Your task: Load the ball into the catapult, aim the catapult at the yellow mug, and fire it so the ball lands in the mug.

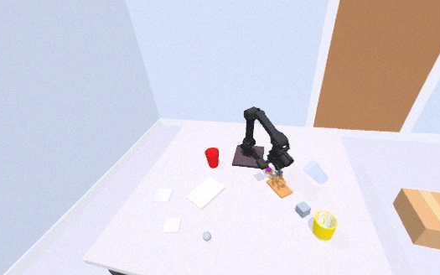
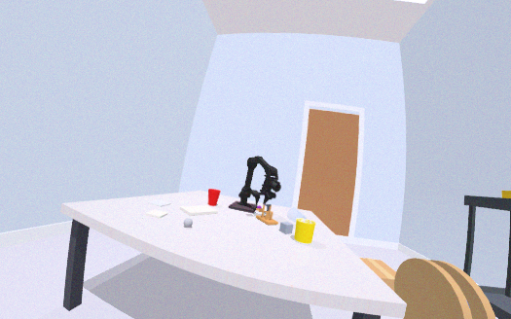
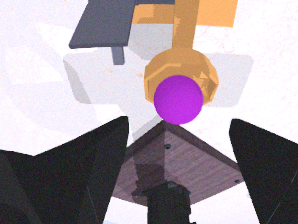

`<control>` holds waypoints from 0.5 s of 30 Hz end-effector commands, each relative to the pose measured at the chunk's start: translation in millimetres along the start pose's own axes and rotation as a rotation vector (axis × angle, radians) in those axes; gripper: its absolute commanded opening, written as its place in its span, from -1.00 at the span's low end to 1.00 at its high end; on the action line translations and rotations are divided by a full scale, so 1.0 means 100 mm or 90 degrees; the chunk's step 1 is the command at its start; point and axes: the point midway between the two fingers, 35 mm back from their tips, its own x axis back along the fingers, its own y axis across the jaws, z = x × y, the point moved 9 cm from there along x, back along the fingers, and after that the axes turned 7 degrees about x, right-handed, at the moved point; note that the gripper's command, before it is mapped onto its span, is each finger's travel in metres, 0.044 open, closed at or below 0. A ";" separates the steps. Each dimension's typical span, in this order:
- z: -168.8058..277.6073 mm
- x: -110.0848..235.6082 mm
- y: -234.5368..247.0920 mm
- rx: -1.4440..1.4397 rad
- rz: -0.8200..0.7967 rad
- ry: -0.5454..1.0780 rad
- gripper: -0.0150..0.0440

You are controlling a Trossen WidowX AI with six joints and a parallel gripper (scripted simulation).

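Pincer [image 3: 178, 137] released, small purple ball [image 3: 178, 99] resting at the 6 o'clock lip of the orange wooden catapult's [image 3: 180, 26] cup; best lifted straight up, jaws kept wide.

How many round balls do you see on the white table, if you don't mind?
2: a purple ball in the orange catapult's cup, between the open gripper fingers; a grey ball near the table's front edge.

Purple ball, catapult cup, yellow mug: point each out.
purple ball [image 3: 178, 99]: wrist view, centre of the sphere.
catapult cup [image 3: 202, 72]: wrist view, orange rim right of the ball.
yellow mug [image 1: 324, 230]: top view, outer yellow wall.
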 end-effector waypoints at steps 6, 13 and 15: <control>0.60 0.88 0.05 -0.002 0.004 -0.153 1.00; 0.08 1.01 -0.01 0.000 0.022 -0.228 1.00; -0.08 1.13 -0.04 -0.001 0.030 -0.272 1.00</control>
